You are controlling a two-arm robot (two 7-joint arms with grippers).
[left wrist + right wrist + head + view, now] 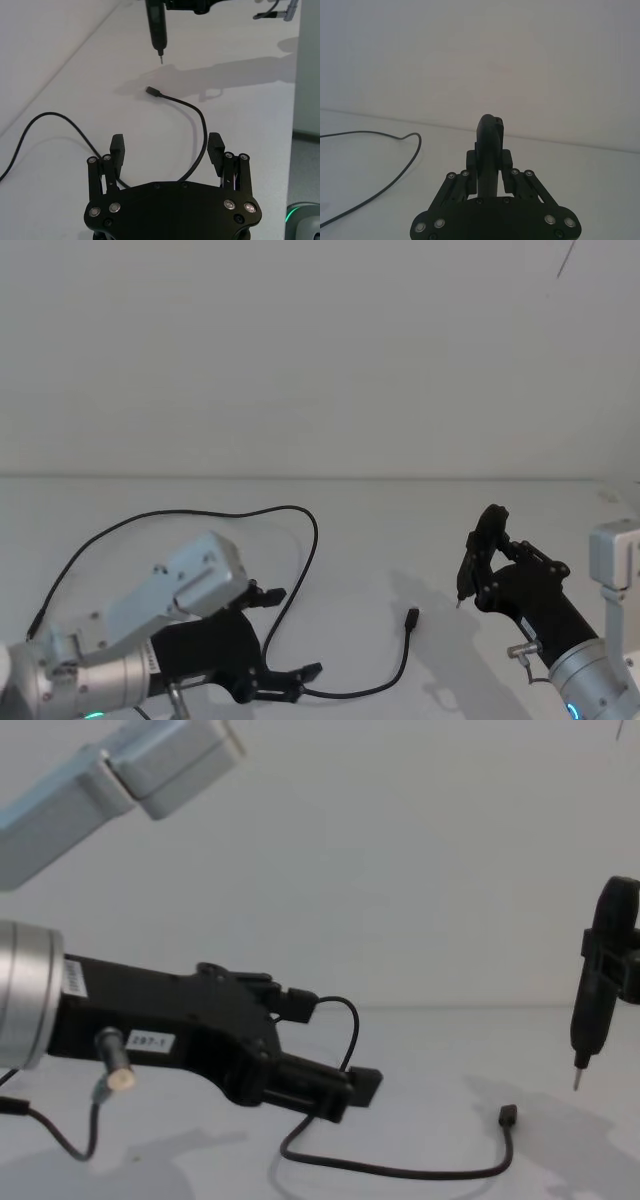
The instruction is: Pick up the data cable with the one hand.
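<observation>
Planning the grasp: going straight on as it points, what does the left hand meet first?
Likely the data cable, which runs between the open left hand's fingers; height above it is unclear.

black data cable [204, 120], black left gripper [166, 140] with white label [150, 1042], black pen-like tool [598, 990], white table [400, 530]

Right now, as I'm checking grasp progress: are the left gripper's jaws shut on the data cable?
No: the left gripper has its jaws wide open, and the data cable runs ungripped between them.
</observation>
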